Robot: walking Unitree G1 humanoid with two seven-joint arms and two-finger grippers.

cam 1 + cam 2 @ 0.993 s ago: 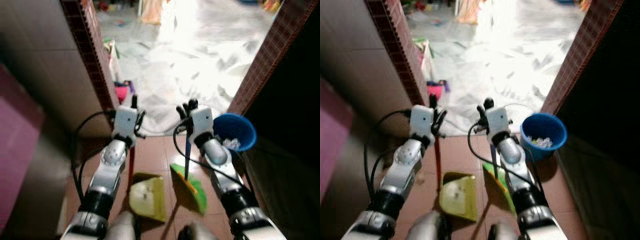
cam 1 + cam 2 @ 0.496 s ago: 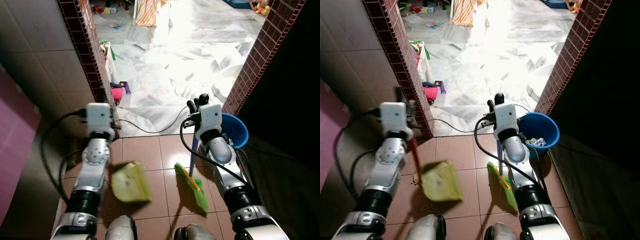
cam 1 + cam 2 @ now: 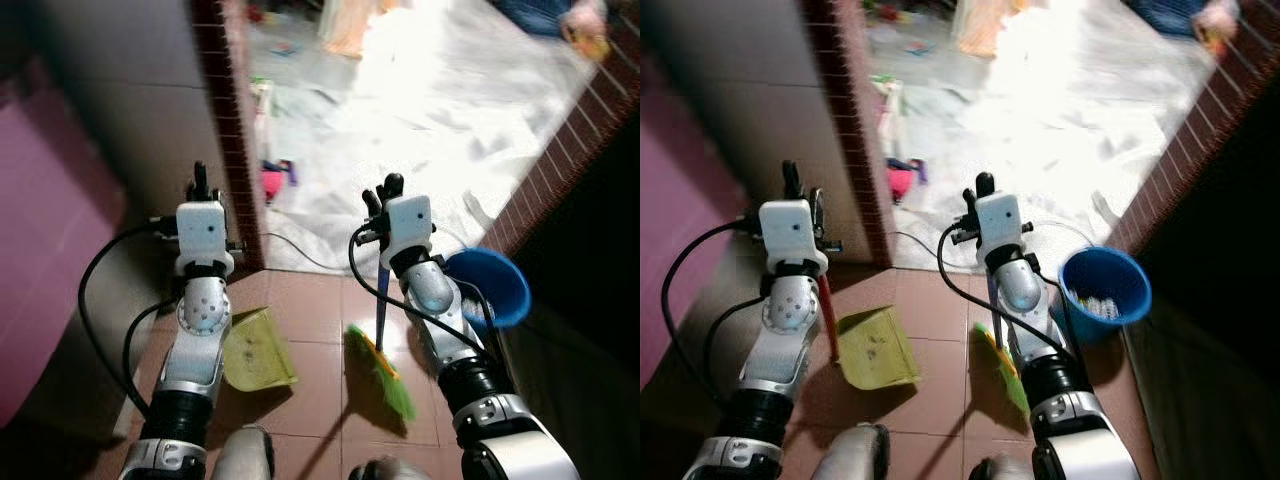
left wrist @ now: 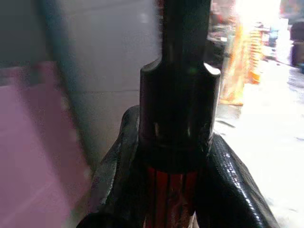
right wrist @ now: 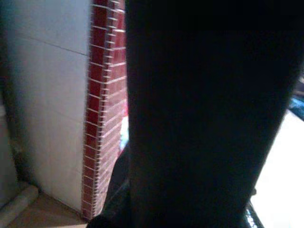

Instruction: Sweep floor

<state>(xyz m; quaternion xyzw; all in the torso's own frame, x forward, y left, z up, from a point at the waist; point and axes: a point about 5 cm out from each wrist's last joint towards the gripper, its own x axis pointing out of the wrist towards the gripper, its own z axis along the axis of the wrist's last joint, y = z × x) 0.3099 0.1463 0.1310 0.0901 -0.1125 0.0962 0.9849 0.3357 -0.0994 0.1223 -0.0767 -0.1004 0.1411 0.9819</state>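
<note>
A: Left gripper raised beside the tiled wall, clamped on the red handle of the yellow dustpan. Wrist view confirms it: fingers closed round the red shaft. Pan hangs low, just over the tiles, mouth turned toward the broom side.

B: And the right?

A: Right gripper grips the top of the blue broom handle, fingers wrapped tight. The green broom head hangs just above the floor, slanted, just beside the pan but apart from it.

B: Why held like that?

A: My reading: one tool per arm, both carried upright by their handle tops so head and pan reach almost to the floor while the robot stands. Pan to the left, broom to the right, ready to push dirt across the gap between them.

B: The bucket?

A: Blue bucket against the brick wall on the right, white scraps inside. Likely the dump point.

B: Floor and room?

A: Brown-red floor tiles underfoot, in a narrow passage between brick-edged walls. A black cable crosses the threshold. Beyond, a bright, overexposed floor with pale marble tiles and scattered clutter. Views are blurred.
</note>
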